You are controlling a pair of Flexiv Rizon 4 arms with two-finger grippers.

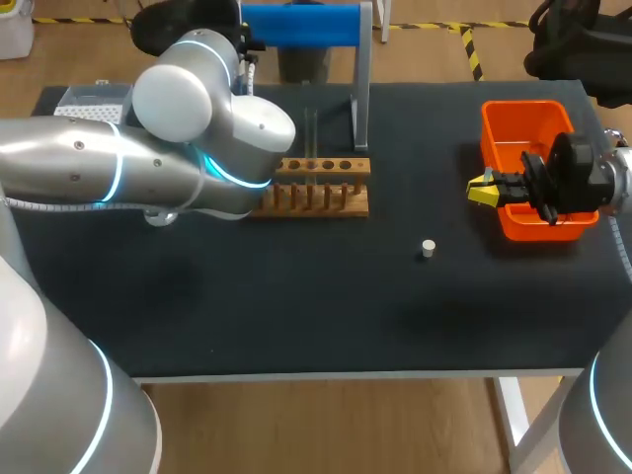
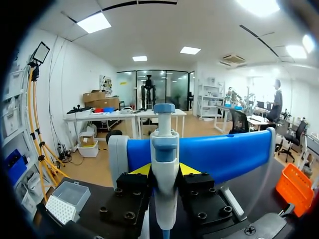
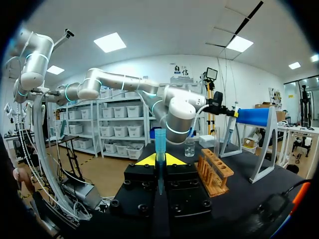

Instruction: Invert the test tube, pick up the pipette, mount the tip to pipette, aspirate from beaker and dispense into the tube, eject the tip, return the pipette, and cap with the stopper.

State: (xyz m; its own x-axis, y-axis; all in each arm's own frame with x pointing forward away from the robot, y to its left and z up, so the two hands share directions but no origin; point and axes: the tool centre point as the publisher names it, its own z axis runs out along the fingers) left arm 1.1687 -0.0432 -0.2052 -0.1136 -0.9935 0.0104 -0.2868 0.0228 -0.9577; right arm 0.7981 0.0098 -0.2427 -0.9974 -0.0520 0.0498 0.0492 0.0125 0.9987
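My left gripper (image 2: 164, 169) is clamped on the pipette (image 2: 165, 164). Its yellow tips press the white body from both sides, and the pipette stands upright just in front of the blue stand (image 2: 224, 154). Seen from the head camera, my left arm (image 1: 197, 148) comes in at nine o'clock and reaches to the back of the table (image 1: 296, 316), covering the wooden rack's (image 1: 321, 186) nine o'clock end. The tip box (image 1: 91, 103) sits at about ten o'clock from the rack, near the table's back corner. My right gripper (image 3: 160, 160) pinches the pipette tip (image 3: 160, 144), which stands upright between the two yellow tips. From above, that right gripper (image 1: 484, 190) hangs at the nine o'clock wall of the orange bin (image 1: 523, 118), well apart from the rack at its three o'clock side. The white stopper (image 1: 428, 248) stands alone on the dark table, at about four o'clock from the rack and seven o'clock from my right gripper. In the right wrist view, the beaker (image 3: 189, 148) stands ahead of the fingers, past the rack (image 3: 214, 172) and beside my left arm's elbow (image 3: 179, 113).
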